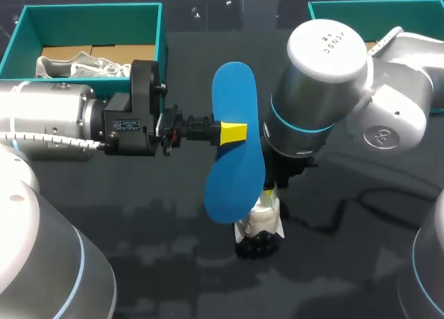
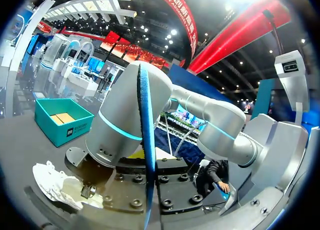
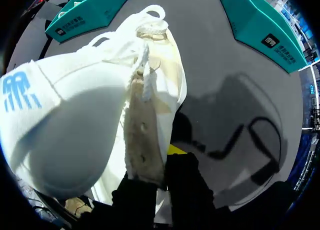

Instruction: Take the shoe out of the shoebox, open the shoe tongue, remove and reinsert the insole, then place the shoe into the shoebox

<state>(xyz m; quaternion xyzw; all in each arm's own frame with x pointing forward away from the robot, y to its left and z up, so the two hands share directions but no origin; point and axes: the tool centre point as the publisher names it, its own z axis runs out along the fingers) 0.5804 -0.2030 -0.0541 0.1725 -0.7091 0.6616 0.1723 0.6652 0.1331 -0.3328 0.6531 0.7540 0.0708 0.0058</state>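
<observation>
My left gripper (image 1: 232, 132) is shut on a blue insole (image 1: 234, 142) and holds it upright on edge above the middle of the table. In the left wrist view the insole (image 2: 146, 140) shows edge-on straight ahead. Just beyond it my right arm (image 1: 326, 90) reaches down to a white shoe (image 1: 260, 222) standing on the dark table. In the right wrist view my right gripper (image 3: 157, 172) is shut on the side wall of the shoe (image 3: 85, 120), with the opening and laces ahead of the fingers. A teal shoebox (image 1: 163, 41) stands at the back left.
A second white shoe (image 1: 83, 66) lies on cardboard inside the back-left box. Another teal box (image 1: 374, 10) stands at the back right, partly behind my right arm. My right arm's cable (image 3: 260, 140) casts a shadow on the table beside the shoe.
</observation>
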